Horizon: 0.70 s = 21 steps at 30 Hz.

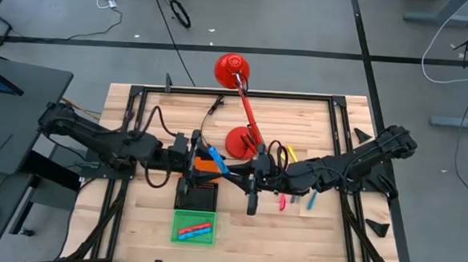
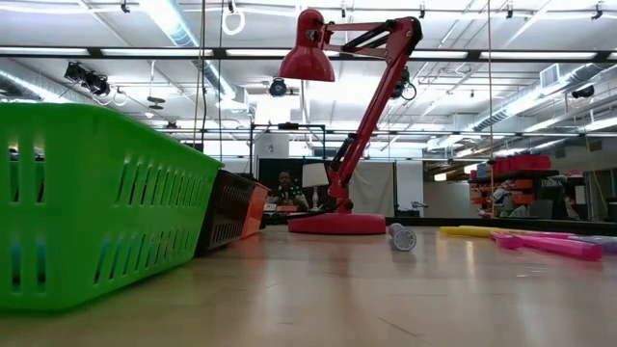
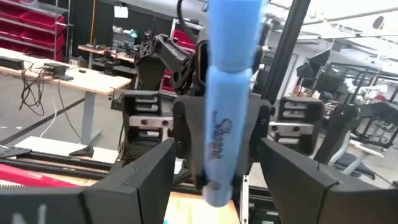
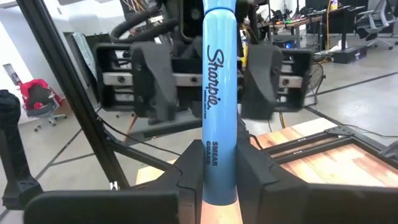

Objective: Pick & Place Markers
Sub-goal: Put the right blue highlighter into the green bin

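Both arms meet over the middle of the desk (image 1: 309,231), just in front of the red lamp (image 1: 240,139) base. Right tool (image 4: 221,186) clamps the lower end of a blue marker (image 4: 220,93); its two fingers (image 4: 186,171) press the barrel from both sides and the marker stands up from them. Left tool (image 3: 211,168) faces it with fingers (image 3: 146,177) spread wide on either side of the same marker; the marker sits in the gap and I cannot tell whether those fingers touch it.

From above, the blue marker shows as a short slanted stick between the two tools, beside the lamp base and above the orange tray (image 1: 206,166).

Trays run away from the lamp base towards the desk's front edge: orange, then black tray (image 1: 197,196), then green tray (image 1: 194,227). The green tray holds blue and red markers (image 1: 194,230).

Loose markers (image 1: 282,202) lie on the desk on the other side of the lamp base, under the right arm: pink, yellow, blue and one greyish. In the low view, pink and yellow ones lie flat beyond the lamp base, and one shows end-on
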{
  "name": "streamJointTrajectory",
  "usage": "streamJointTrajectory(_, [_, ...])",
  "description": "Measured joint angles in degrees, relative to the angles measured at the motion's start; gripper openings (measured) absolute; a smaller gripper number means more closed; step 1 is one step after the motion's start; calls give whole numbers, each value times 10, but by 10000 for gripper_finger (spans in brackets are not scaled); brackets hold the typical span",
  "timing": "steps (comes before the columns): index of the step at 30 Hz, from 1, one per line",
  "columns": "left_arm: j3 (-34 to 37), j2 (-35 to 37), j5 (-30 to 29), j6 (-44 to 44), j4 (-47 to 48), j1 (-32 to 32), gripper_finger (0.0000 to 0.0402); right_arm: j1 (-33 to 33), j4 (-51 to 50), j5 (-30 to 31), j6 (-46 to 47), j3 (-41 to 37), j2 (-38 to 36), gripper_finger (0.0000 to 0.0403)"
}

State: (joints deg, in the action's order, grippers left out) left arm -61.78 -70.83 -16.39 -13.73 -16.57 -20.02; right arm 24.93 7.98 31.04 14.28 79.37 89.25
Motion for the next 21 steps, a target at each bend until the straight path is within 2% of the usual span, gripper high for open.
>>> streamJointTrajectory(8, [0, -16, 3, -2, -32, 5, 225, 0, -4, 0, 2, 0, 0, 58])
streamJointTrajectory(11, [0, -20, 14, -2, -32, 7, 191, 0, -4, 0, 2, 0, 0, 58])
streamJointTrajectory(18, [0, -20, 16, 1, -34, 7, 70, 0, -5, 0, 2, 0, 0, 59])
streamJointTrajectory(21, [0, -20, 17, 1, -33, 7, 68, 0, -5, 0, 2, 0, 0, 68])
